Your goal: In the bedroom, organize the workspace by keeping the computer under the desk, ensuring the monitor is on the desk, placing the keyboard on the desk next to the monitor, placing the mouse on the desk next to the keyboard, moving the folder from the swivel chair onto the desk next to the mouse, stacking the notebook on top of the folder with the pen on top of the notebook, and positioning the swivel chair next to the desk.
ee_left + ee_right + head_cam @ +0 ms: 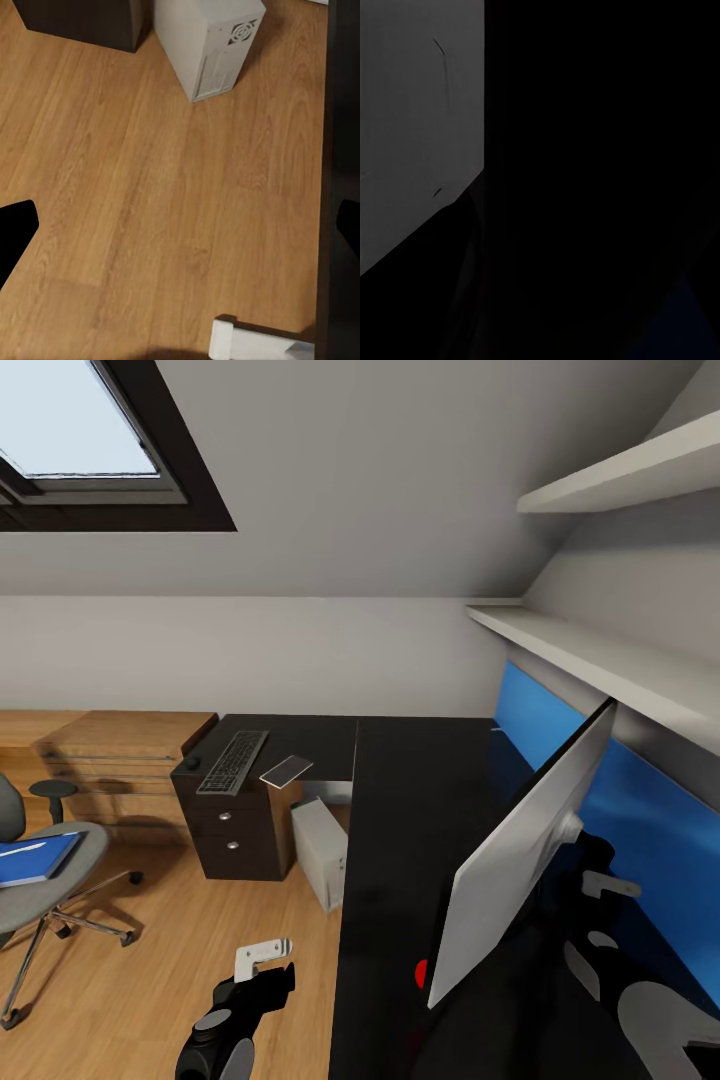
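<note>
Evidently the right gripper (600, 905), its jaw state impossible to tell behind the monitor (520, 850) at the frame's lower right, should set that tilted screen upright on the desk (410, 800) gently.

Left arm (225, 1020), lower left of head view: glossy black shell, grey oval patches, black fingers (262, 955). Right arm (640, 1000), lower right: black, grey-white panels.
</note>
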`<state>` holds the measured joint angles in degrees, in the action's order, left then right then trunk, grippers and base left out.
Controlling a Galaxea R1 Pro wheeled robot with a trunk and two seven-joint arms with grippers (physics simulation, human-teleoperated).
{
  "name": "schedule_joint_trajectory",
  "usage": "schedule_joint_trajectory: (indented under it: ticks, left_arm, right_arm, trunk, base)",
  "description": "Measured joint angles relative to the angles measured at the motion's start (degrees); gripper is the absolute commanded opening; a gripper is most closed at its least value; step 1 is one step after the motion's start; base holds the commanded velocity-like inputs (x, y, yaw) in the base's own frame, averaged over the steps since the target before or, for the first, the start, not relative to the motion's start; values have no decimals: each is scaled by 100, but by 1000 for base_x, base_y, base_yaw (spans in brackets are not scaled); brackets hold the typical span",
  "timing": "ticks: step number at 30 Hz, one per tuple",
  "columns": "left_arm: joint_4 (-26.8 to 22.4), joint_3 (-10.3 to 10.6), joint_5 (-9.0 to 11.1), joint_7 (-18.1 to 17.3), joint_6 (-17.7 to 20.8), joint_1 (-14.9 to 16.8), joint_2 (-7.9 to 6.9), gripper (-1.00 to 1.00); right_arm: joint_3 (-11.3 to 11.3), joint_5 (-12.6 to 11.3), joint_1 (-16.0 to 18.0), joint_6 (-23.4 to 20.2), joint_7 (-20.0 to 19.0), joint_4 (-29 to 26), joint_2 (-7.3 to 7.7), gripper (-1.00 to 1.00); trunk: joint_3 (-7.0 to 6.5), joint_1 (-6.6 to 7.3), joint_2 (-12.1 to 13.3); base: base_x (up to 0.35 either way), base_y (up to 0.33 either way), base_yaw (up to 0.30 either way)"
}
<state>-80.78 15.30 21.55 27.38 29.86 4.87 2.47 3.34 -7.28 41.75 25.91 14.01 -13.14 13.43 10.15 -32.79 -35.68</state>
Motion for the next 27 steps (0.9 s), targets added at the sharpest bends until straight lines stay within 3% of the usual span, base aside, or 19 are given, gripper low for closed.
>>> schedule_joint_trajectory:
  ticks: [11, 14, 27]
  left_arm:
    - [-2, -2, -9, 0, 0, -1, -1, 100]
    - [-1, -1, -3, 0, 0, 0, -3, 100]
    - [-1, 4, -9, 0, 0, 0, -3, 100]
  right_arm:
    - [-54, -53, -2, 12, -6, 7, 4, -100]
    - [-44, 80, 1, -38, -20, -30, 1, -100]
    - [-50, 72, 2, -40, -20, -32, 1, -100]
  trunk:
    - [1, 3, -4]
    - [0, 2, -4]
    - [0, 1, -3]
  base:
    - [33, 0, 0]
    - [76, 0, 0]
    - [6, 0, 0]
